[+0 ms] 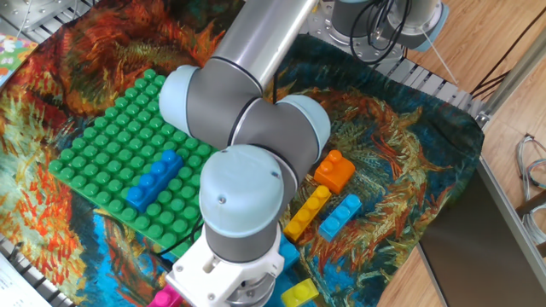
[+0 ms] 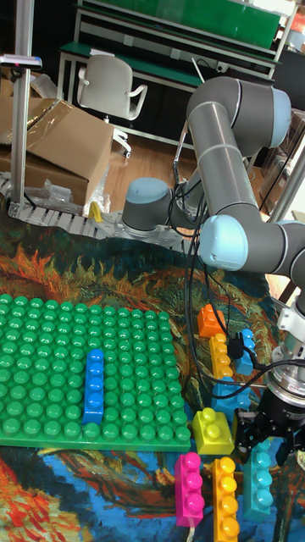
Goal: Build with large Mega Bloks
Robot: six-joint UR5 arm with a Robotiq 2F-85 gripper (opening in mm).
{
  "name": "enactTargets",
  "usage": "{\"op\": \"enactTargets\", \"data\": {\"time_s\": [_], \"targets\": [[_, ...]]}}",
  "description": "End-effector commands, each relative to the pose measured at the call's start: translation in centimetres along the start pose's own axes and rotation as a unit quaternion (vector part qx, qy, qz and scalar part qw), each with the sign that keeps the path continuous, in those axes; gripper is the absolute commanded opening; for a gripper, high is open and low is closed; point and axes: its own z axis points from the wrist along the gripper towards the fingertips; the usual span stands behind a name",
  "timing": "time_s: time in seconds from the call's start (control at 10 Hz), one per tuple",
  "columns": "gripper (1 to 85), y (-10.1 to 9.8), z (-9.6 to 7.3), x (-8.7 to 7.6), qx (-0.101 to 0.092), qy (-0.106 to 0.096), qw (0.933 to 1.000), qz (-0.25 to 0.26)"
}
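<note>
Swirl-painted cloth drapes the table; black claw hovers over a studded teal brick beside the green studded plate.

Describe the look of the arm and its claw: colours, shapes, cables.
The arm is built of silver-grey metal tubes joined by round joints with pale blue-grey caps. Black cables hang along it in the tall view. The wrist ends in a white block with a metal ring, and below it sits the black two-fingered claw.
</note>
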Motion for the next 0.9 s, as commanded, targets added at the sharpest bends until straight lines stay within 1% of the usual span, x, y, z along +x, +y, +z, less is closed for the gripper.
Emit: {"op": "enactTargets", "data": {"time_s": [0.0,0.1,0.2,0.4,0.6,0.8], "targets": [[58.0,0.1,0.5,-0.1,-0.008,-0.005,0.9999,0.005],[51.0,0.1,0.6,-0.3,-0.008,-0.009,0.9999,0.005],[28.7,0.0,0.5,-0.2,-0.005,-0.008,0.9999,0.010],[1.3,0.2,0.1,0.2,-0.009,-0.002,0.9998,0.020],[1.3,1.1,-1.2,0.8,-0.025,0.003,0.9994,0.022],[1.3,1.4,-3.1,1.4,-0.029,0.010,0.9993,0.020]]}}
